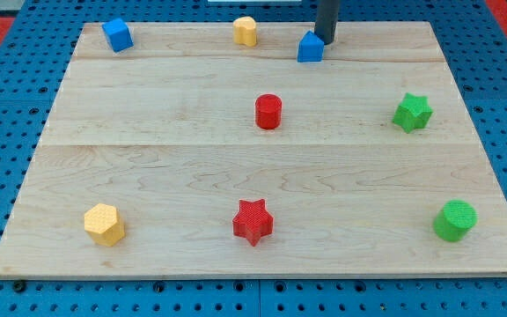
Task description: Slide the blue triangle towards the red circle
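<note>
Here, one camera view of the bench, with parts labelled as follows.

Arm: only the straight dark rod shows, entering from the view's top edge and standing upright near the far edge of the wooden board (148,167), a little right of its middle.
My tip (325,41): at the rod's lower end, just beside the upper right side of the blue triangle; whether the two touch cannot be told.
Hand state: the arm carries no jaws, only the rod, so it holds nothing and merely stands against the board.
Blue triangle (310,47): near the far edge, right of centre, immediately at the view's lower left of my tip.
Red circle (268,112): a short cylinder near the board's centre, nearer the bottom edge than the blue triangle and slightly to its left, well apart from it.
Yellow block, far edge (246,31): rounded in form, exact shape unclear, left of the blue triangle along the same edge.
Blue cube (117,35): at the far left corner.
Green star (412,113): towards the right edge, level with the red circle.
Green circle (455,220): a cylinder near the near right corner.
Red star (253,221): near the bottom edge, at its middle.
Yellow hexagon (104,224): near the near left corner.
Surround: blue perforated panel (7,132) on all sides of the board.
</note>
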Motion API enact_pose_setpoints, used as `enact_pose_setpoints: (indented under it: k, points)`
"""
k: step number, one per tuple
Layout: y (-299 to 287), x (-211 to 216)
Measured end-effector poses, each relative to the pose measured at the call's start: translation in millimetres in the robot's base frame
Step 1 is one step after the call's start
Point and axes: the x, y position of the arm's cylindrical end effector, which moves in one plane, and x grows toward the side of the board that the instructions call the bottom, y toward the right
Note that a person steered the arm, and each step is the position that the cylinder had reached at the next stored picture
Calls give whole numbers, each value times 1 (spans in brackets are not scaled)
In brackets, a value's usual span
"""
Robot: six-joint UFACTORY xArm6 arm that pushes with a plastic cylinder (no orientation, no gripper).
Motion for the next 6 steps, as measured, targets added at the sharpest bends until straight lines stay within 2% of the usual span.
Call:
enact_pose_setpoints:
  k: [5,6]
  points:
    - [5,0]
    - [44,-12]
